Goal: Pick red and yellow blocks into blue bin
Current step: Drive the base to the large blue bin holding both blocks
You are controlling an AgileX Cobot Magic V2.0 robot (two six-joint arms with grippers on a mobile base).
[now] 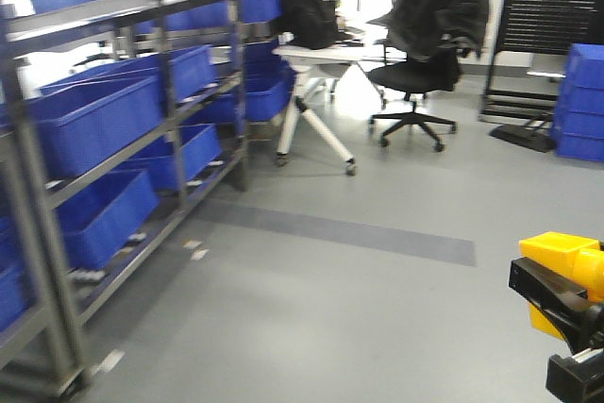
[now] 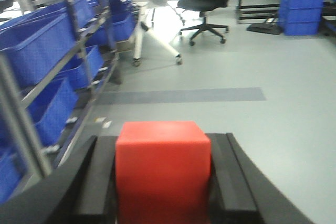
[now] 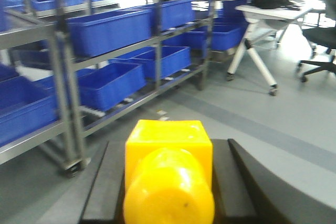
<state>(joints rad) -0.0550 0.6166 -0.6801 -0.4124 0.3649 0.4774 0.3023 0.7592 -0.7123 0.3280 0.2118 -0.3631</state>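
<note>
The red block (image 2: 163,171) is a plain cube filling the lower middle of the left wrist view. My left gripper (image 2: 163,141) is shut on it, a black finger (image 2: 100,182) pressed against each side. In the right wrist view my right gripper (image 3: 170,144) is shut on the yellow block (image 3: 169,187), whose round stud faces the camera. The front view shows that yellow block (image 1: 559,250) and the right gripper (image 1: 557,301) at the lower right edge, held above the floor. The blue bin is out of view.
A metal shelf rack (image 1: 170,92) loaded with blue crates (image 1: 94,129) runs along the left. Ahead stand a white folding table (image 1: 316,54) on castors and a black office chair (image 1: 415,73) draped with a jacket. More blue crates (image 1: 580,106) are stacked far right. The floor is grey.
</note>
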